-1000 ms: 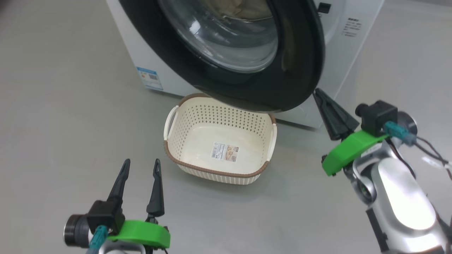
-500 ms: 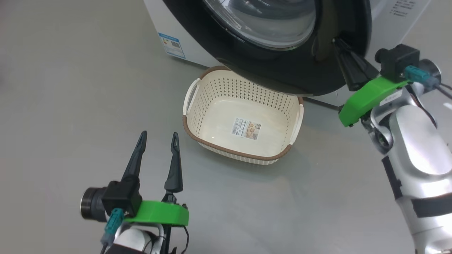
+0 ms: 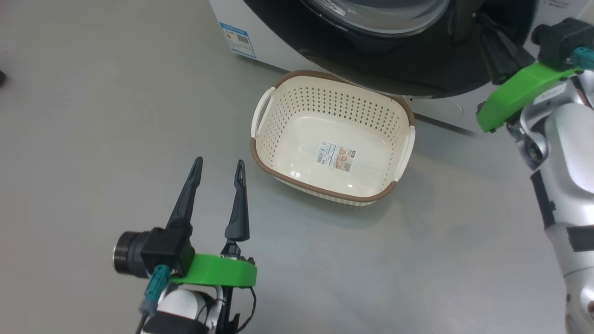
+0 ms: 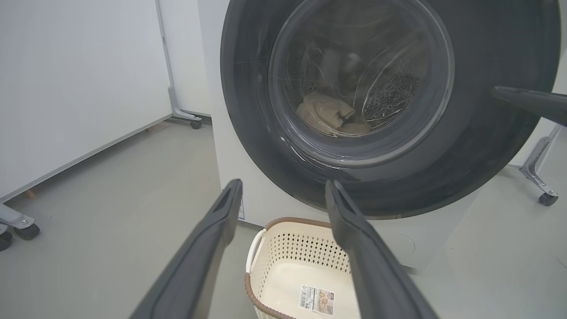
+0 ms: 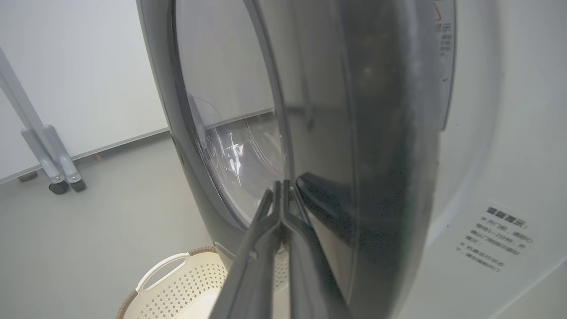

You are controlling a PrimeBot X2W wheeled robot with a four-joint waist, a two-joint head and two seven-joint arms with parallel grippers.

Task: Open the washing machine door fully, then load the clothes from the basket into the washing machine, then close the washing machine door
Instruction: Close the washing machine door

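The basket (image 3: 332,139) stands empty on the floor below the washing machine door (image 3: 394,65), only its label sticker inside. My right gripper (image 3: 482,23) is shut, its fingers lying against the door's black rim (image 5: 390,133) at the right side. The door stands close to the white washing machine (image 3: 274,53); whether it is latched I cannot tell. In the left wrist view the clothes (image 4: 330,113) lie in the drum behind the door's glass. My left gripper (image 3: 219,162) is open and holds nothing, left of the basket (image 4: 288,248).
Grey floor lies all around the basket. White panels on castor feet (image 4: 20,230) stand to the left of the machine, and another castor foot (image 4: 542,195) to its right. A printed notice (image 5: 496,239) is on the machine's front.
The head view has shifted. My shut right gripper has gone from below the door's rim onto its face, and the door has swung closer to the machine. The left gripper stays open.
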